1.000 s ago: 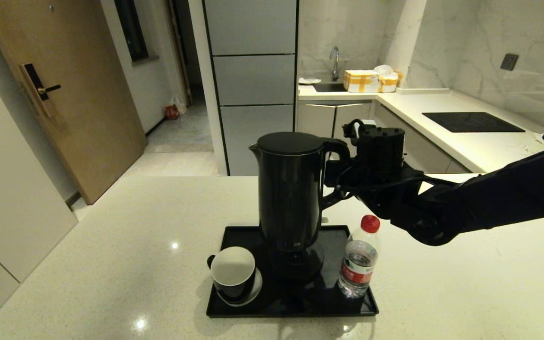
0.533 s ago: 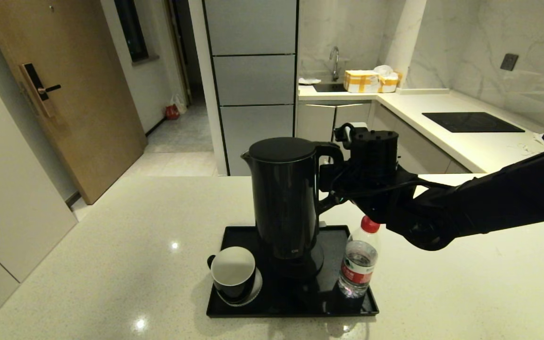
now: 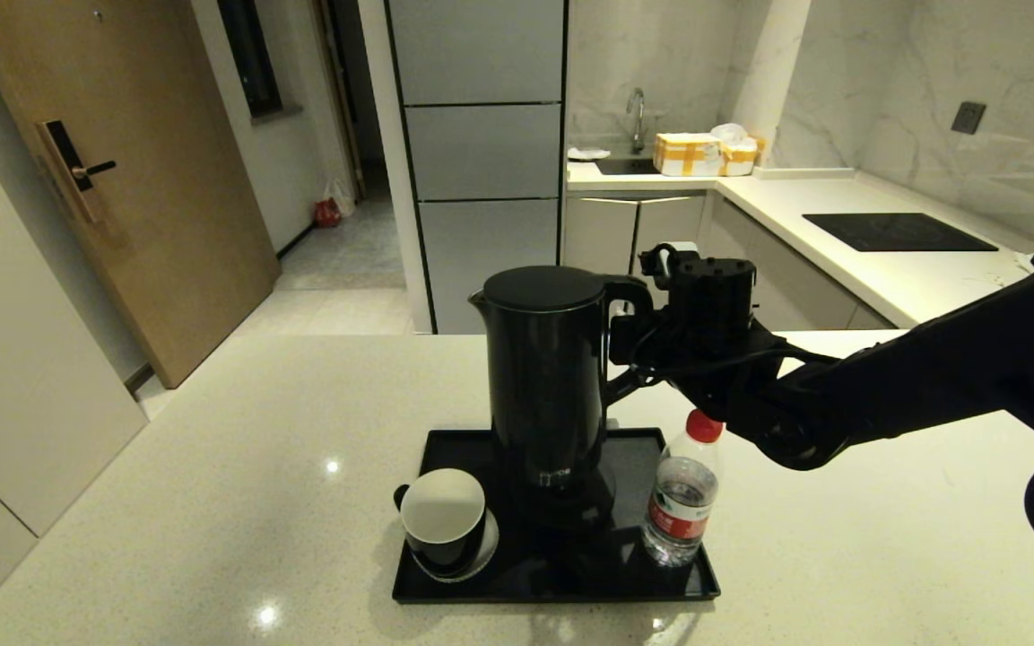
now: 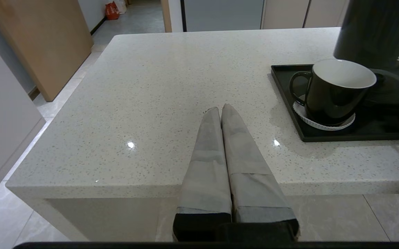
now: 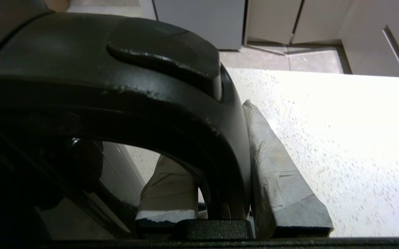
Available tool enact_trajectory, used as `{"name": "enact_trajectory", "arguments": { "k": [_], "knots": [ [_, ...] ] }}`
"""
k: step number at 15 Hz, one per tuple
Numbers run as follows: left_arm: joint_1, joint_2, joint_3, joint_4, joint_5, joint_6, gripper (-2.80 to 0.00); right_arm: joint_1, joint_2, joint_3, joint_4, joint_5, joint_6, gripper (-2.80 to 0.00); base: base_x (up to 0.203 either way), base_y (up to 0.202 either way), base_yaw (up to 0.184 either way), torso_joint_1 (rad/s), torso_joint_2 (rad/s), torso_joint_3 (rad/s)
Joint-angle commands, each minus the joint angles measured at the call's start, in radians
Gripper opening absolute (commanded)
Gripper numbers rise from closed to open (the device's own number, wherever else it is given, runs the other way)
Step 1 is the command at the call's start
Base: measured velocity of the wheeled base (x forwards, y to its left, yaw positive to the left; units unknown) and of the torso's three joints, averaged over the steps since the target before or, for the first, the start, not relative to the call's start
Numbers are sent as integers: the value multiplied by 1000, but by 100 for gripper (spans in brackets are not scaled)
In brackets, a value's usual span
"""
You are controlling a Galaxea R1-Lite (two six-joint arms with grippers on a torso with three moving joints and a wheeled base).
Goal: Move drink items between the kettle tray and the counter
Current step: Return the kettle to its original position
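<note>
One kettle (image 3: 545, 377) occupies the centre of the head view, standing upright over the round base on the kettle tray (image 3: 705, 588); I cannot tell whether it is fully seated. My right gripper (image 3: 631, 345) grips its loop handle (image 5: 185, 114), one finger inside the loop and one outside, jaws only partly closed around the bar. I judge the kettle rigid, smooth and fairly heavy, more so if filled, so the handle is the sound hold. Its long axis runs vertical; the spout points frame-left, the handle frame-right. Mug (image 3: 442, 520) and water bottle (image 3: 682, 493) flank it on the tray. My left gripper (image 4: 221, 110) idles fully closed and empty, over the counter (image 4: 151, 103) edge.
</note>
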State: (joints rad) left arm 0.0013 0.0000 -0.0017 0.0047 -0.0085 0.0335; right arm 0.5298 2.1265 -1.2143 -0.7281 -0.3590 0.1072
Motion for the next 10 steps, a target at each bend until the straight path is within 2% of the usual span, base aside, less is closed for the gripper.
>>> {"name": "enact_trajectory", "arguments": {
  "k": [1, 5, 10],
  "knots": [
    [0, -1, 0, 0, 0, 0, -280, -25, 7, 5, -29, 19, 3, -280, 0, 0, 0, 0, 0, 0],
    [0, -1, 0, 0, -1, 0, -280, -29, 18, 13, -60, 53, 5, -280, 0, 0, 0, 0, 0, 0],
    [0, -2, 0, 0, -1, 0, -280, -50, 51, 32, -116, 134, 6, -280, 0, 0, 0, 0, 0, 0]
  ]
}}
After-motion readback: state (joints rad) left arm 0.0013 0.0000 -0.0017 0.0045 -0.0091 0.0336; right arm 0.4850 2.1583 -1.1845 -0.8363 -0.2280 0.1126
